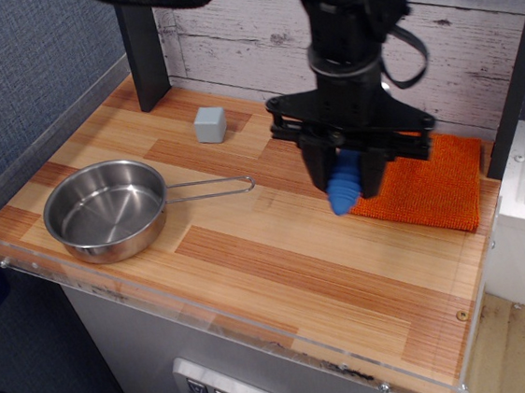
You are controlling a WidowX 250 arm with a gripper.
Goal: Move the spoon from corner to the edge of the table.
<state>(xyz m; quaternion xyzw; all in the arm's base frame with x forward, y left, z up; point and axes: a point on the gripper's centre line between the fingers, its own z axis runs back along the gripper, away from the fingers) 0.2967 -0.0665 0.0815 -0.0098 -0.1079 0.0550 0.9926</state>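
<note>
A: The spoon (343, 185) is hanging in the gripper (344, 174), which is clamping its ribbed blue handle between both jaws; we are seeing only the handle's lower end, pointing down toward 7 o'clock, with the bowl hidden behind the wrist.

B: And where are we carrying it?

A: It is sitting off the surface, over the table (281, 279) just at the 9 o'clock side of the orange cloth (430, 183). The open front edge is lying toward 6 o'clock from the spoon, so we are judging that the travel runs that way (nothing standing in between).

B: Containers?

A: The pan (106, 210) is resting well apart at 9 o'clock and holding nothing; a grey cube (210, 124) is sitting beyond it toward 11 o'clock.
</note>
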